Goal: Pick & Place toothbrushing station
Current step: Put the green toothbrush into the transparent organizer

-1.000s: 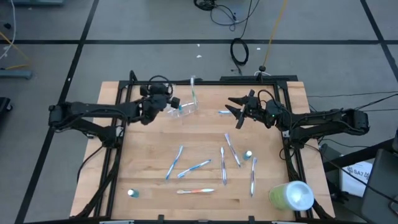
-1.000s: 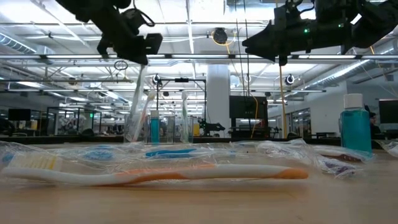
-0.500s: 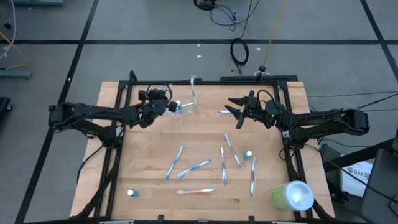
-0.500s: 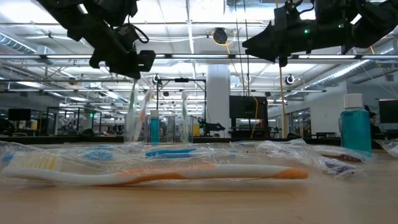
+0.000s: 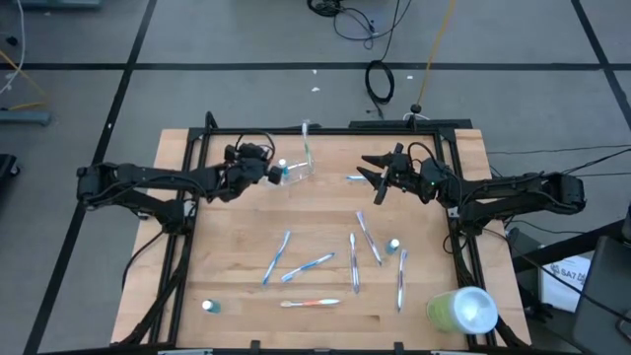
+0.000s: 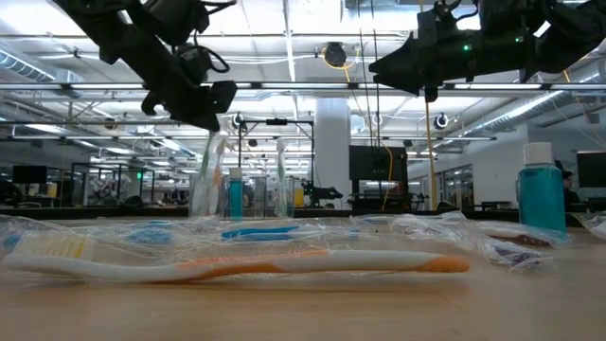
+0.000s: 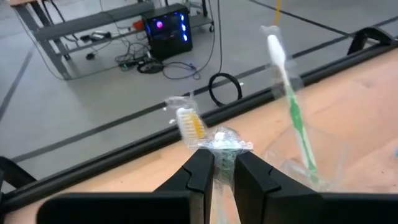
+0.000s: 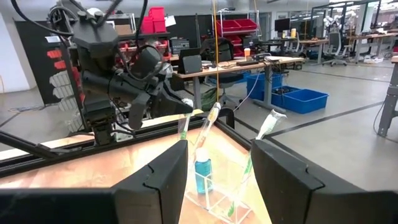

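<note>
A clear plastic cup (image 5: 299, 171) stands at the table's far middle. In it are a green toothbrush (image 7: 293, 109) that leans on its rim and a small blue bottle (image 8: 202, 172). My left gripper (image 5: 268, 170) is just left of the cup, shut on a wrapped toothbrush (image 6: 208, 170). The brush slants down toward the cup; whether its lower end is inside does not show. My right gripper (image 5: 376, 183) hangs open to the right of the cup with nothing between its fingers (image 8: 158, 180). Several wrapped toothbrushes (image 5: 308, 264) lie flat on the near half of the table. My left gripper pinches the wrapped toothbrush just below its head (image 7: 222, 149) between its two fingers. It comes from the table's left, slanting a little downward. The bristle head (image 7: 189, 124) sticks out beyond the fingertips and the handle hangs steeply below them, clear of the table.
A lime-green cylinder with a white lid stands at the near right corner. Small white-capped blue bottles stand at the near left (image 5: 208, 306) and the right (image 5: 392, 244). A black frame rail (image 5: 325, 129) runs along the far edge.
My left gripper has gone down and a little toward the near edge, tipping its fingers downward, still shut on the wrapped toothbrush. The brush has sunk with it, and its lower end now reaches down by the cup. My right gripper has kept still.
</note>
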